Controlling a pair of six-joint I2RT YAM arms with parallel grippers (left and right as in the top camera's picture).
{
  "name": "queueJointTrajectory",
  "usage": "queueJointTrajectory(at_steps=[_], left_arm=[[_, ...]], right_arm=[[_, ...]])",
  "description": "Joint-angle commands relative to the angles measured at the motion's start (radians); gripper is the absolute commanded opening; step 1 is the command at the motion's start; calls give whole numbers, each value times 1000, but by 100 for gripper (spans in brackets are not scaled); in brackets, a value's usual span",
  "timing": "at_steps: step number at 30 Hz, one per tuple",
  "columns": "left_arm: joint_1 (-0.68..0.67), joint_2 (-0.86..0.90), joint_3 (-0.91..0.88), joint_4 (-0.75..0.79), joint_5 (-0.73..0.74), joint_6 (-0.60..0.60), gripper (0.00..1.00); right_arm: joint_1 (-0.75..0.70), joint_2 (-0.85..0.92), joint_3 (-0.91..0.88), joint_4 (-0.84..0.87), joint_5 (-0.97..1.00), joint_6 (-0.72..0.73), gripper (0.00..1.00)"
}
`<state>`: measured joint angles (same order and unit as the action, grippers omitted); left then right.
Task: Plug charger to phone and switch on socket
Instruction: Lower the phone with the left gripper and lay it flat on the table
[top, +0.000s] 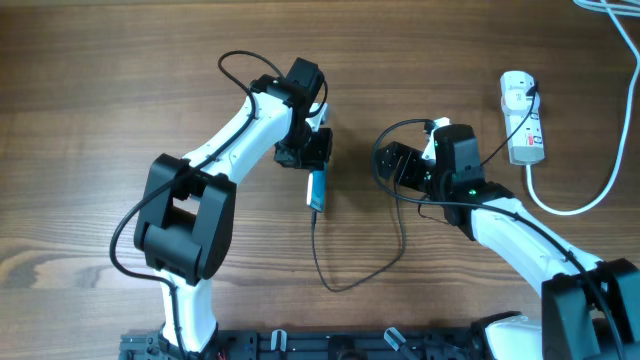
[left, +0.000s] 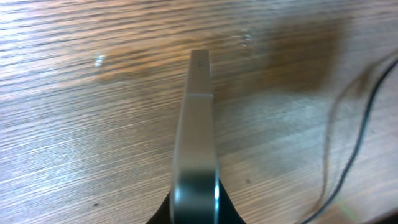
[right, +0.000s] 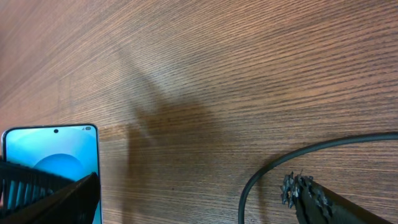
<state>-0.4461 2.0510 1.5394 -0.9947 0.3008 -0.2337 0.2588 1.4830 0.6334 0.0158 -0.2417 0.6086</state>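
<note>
The phone (top: 317, 188) is held on its long edge just above the table, teal screen facing right. My left gripper (top: 310, 152) is shut on its upper end. In the left wrist view the phone (left: 196, 124) shows edge-on, running away from the jaws (left: 194, 214). The charger (top: 345, 280), a thin black cable, loops on the table, and its tip meets the phone's lower end. My right gripper (top: 397, 166) is open and empty, to the right of the phone. In the right wrist view the screen (right: 53, 155) shows behind the left finger of the gripper (right: 191, 186), and the cable (right: 261, 174) curves by the right finger. The socket (top: 522, 118) lies at the far right with a black plug in it.
A thick white cable (top: 600, 190) runs from the socket's end and curves up along the right edge of the wooden table (top: 100, 100). The arm bases stand at the front edge.
</note>
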Motion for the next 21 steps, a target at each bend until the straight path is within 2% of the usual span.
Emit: queueJointTrajectory(at_steps=[1,10,17,21], left_arm=[[-2,-2,-29,11,-105,-91,4],[-1,-2,-66,71,-126,-119,4],[-1,-2,-66,97,-149,-119,17],[-1,-2,-66,97,-149,-119,20]], right_arm=[[-1,-1,19,5,18,12,100],[-1,-1,19,10,18,13,100],[-1,-1,19,11,40,23,100],[-1,-1,19,13,40,23,100]])
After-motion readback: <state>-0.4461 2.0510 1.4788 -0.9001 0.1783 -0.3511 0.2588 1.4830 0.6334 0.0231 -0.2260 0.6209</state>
